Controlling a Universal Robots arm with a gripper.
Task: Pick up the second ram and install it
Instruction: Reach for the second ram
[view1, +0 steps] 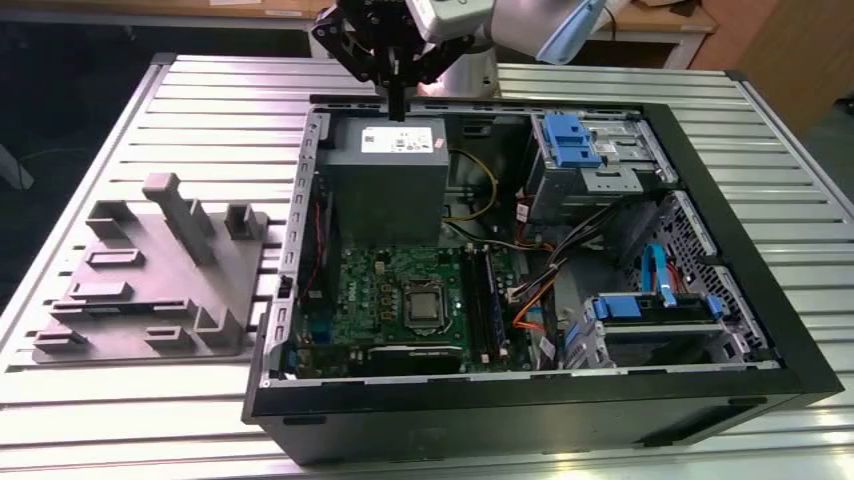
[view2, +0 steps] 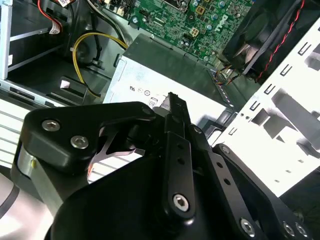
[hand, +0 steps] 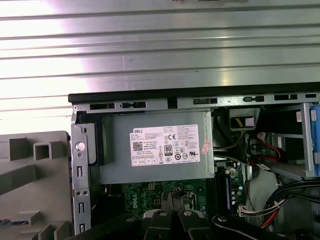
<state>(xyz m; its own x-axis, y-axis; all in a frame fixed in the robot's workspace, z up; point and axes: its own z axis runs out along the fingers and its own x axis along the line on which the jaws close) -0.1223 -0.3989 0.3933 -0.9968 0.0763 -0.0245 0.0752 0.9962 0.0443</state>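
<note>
Fingers: pressed together, pointing straight down from the arm, over the grey power supply at the case's rear. Second ram: cannot be told for certain; a dark stick stands among the motherboard sockets, well apart from the fingers.

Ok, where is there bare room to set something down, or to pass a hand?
Bare table lies beyond the grey tray and in front of it, on the exterior view's left of the case. Inside the case it is crowded: cables beside the motherboard, and the pincer hangs above the power supply.
</note>
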